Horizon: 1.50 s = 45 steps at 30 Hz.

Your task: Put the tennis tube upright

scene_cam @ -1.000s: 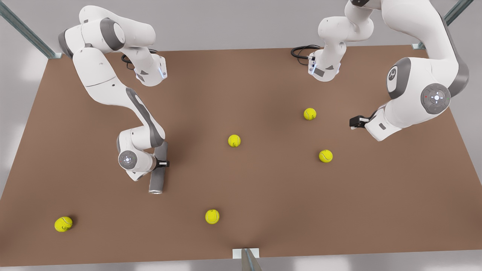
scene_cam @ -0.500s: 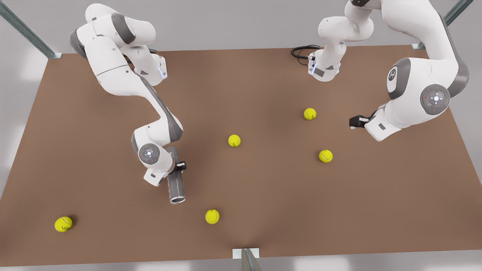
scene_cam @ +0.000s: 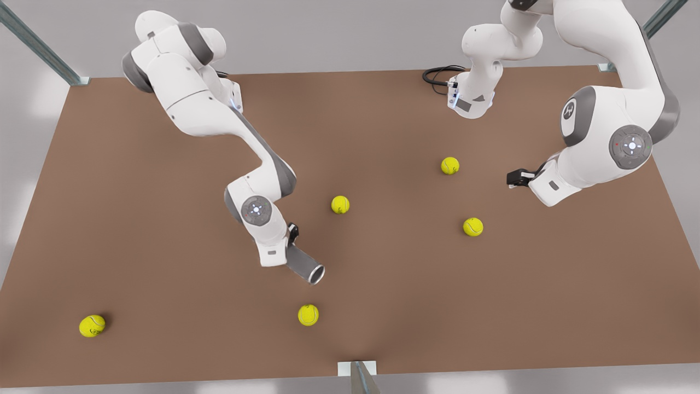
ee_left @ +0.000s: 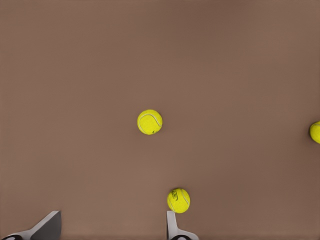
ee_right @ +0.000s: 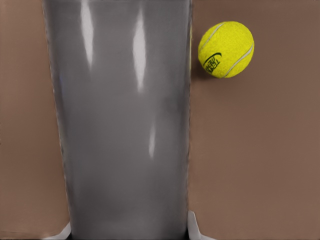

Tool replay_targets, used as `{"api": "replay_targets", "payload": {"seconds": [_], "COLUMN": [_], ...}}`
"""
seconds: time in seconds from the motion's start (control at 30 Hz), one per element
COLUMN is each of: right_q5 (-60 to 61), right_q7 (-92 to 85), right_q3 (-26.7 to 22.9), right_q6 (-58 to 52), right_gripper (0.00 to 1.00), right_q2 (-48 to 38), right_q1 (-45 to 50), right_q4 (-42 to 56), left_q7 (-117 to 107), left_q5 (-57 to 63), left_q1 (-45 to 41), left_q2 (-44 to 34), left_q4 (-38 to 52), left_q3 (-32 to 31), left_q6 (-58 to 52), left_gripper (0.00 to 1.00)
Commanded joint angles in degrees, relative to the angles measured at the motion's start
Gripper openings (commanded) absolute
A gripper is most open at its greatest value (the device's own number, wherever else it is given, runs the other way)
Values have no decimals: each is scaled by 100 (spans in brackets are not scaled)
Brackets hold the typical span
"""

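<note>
Swinging away from its earlier spot, the tube now hangs tilted above the table, silvery rim aimed at the front view's lower right, just above a ball. The right gripper grasps its upper part and has carried it rightward in the front view. The left gripper waits with fingers spread apart over two balls, unmoved.

A brown tabletop is lying under even lighting, pale grey floor showing around it, metal struts standing at 10 and 2 o'clock.
</note>
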Motion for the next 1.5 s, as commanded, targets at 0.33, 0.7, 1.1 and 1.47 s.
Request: {"api": "replay_targets", "payload": {"seconds": [0.33, 0.7, 1.1, 1.47], "right_q5": [-744, -436, -313, 680], "right_q7": [-1492, -1897, -1959, 1010], "right_q3": [-36, -686, -827, -1495], "right_q6": [200, -326, -441, -1891], "right_gripper": [69, 72, 100, 100], "right_q2": [660, 1952, 2242, -2564], "right_q1": [762, 2002, 2177, 359], "right_q4": [732, 2595, 2929, -621], "left_q7": [0, 0, 0, 0], "left_q5": [0, 0, 0, -3196], "left_q1": [0, 9, 9, 176], "left_q2": [17, 140, 184, 1985], "left_q4": [-3, -3, 6, 76], "left_q3": [0, 0, 0, 9], "left_q6": [0, 9, 9, 2284], "left_gripper": [100, 100, 100, 100]}}
